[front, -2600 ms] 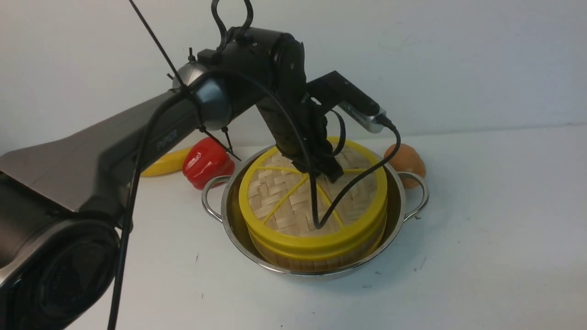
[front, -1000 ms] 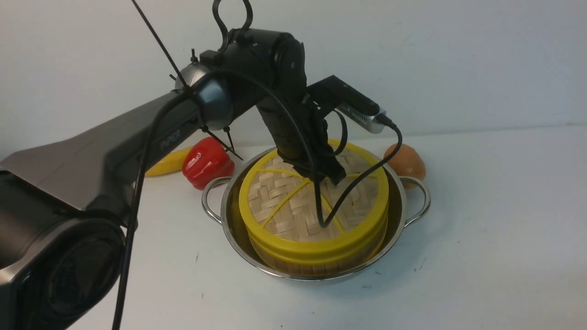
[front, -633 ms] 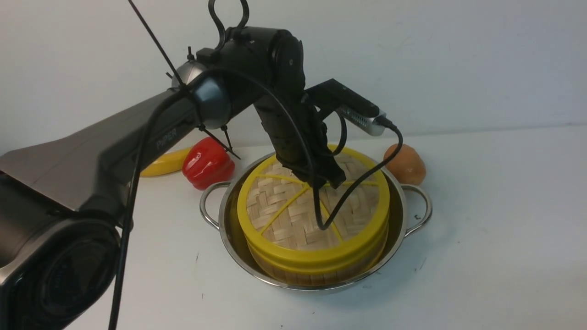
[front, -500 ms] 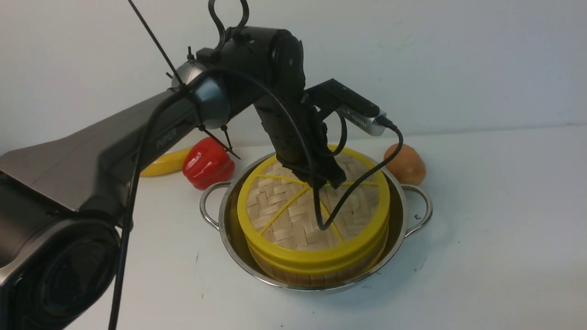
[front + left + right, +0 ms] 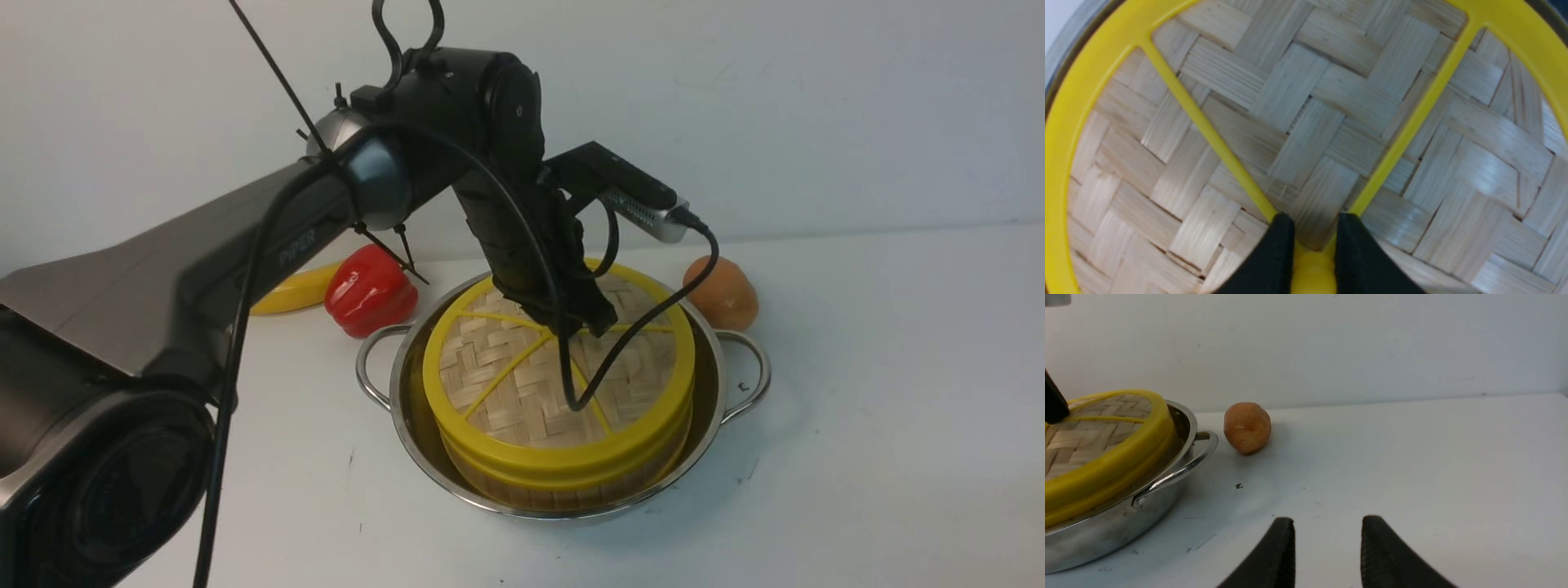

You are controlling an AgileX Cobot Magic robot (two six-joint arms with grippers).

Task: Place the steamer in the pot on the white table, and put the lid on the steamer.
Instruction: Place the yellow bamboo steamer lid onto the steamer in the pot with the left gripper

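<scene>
Gripping the lid's [image 5: 522,384] knob — left fingers [image 5: 1278,249]; right fingers [image 5: 1286,547] parted, empty — "PiPER" on the arm [image 5: 295,241].

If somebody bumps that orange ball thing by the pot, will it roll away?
Probably a little. The orange fruit is rounded and sits free on the flat white table, touching nothing. It looks slightly lumpy rather than perfectly round, so it would likely wobble and stop soon. Its skin looks glossy, so perhaps slippery to pinch.

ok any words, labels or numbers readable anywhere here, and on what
"PIPER": pale letters on the left arm's dark link, front view.
Nothing else reads: no print on the lid, pot, red pepper or white table.
</scene>
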